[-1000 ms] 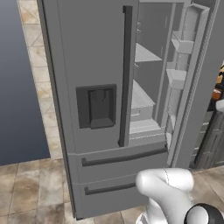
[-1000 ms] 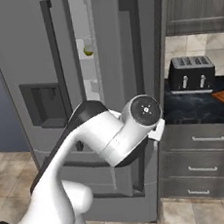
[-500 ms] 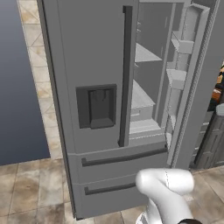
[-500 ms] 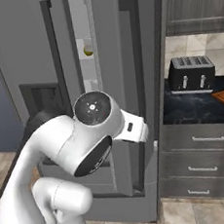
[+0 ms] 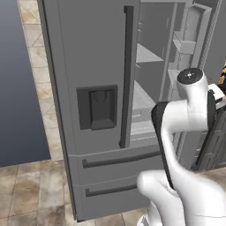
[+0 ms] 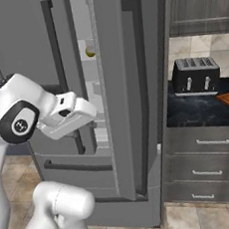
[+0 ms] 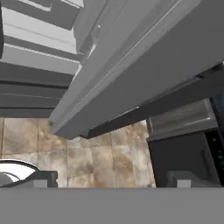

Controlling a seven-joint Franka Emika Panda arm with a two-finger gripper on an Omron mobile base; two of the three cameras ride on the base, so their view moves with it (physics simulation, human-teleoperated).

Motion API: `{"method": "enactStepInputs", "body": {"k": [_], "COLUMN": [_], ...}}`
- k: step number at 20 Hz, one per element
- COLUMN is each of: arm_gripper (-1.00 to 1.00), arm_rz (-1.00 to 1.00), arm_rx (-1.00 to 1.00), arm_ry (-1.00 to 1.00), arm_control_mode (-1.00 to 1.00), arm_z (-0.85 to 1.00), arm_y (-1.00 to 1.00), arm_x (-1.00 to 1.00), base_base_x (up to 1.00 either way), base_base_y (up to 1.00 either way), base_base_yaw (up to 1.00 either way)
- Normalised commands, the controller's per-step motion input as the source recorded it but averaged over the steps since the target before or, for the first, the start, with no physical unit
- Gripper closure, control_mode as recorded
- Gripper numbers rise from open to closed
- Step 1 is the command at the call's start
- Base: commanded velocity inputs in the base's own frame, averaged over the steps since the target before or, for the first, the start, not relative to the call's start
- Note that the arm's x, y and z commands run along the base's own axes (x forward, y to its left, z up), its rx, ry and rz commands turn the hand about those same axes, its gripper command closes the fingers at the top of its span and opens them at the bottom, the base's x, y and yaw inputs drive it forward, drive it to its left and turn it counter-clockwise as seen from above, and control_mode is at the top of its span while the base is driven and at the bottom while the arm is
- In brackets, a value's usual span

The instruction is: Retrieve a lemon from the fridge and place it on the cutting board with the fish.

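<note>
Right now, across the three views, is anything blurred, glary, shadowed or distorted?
Left base view: flat, even light, no glare; fridge edges slightly soft. Right base view: lemon is small but distinct; the counter beneath the toaster is dark. Hand view: rolled, so the fridge door runs diagonally, with its dark handle along it; both fingers sit wide apart.

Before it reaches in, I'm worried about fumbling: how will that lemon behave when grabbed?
The lemon looks small and round, so a nudge would probably roll it along its fridge shelf. It looks smooth, so it might slip between the fingers. Probably light.
</note>
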Motion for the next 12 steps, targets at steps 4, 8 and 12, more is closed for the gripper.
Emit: {"method": "enactStepInputs", "body": {"k": [4,8,12], "arm_gripper": [-1.0,-1.0,-1.0], "arm_rz": [-0.01,0.0,0.0], "arm_rx": [-0.46,-0.26,-0.13], "arm_ry": [0.19,0.12,0.14], "arm_control_mode": [-1.0,-1.0,-1.0], "arm_z": [-0.34,-0.59,-0.42], "arm_y": [0.64,0.12,0.03], "arm_x": [0.39,0.53,0.73], "base_base_x": [0.0,0.0,0.0], "base_base_y": [0.0,0.0,0.0], "base_base_yaw": [0.0,0.0,0.0]}}
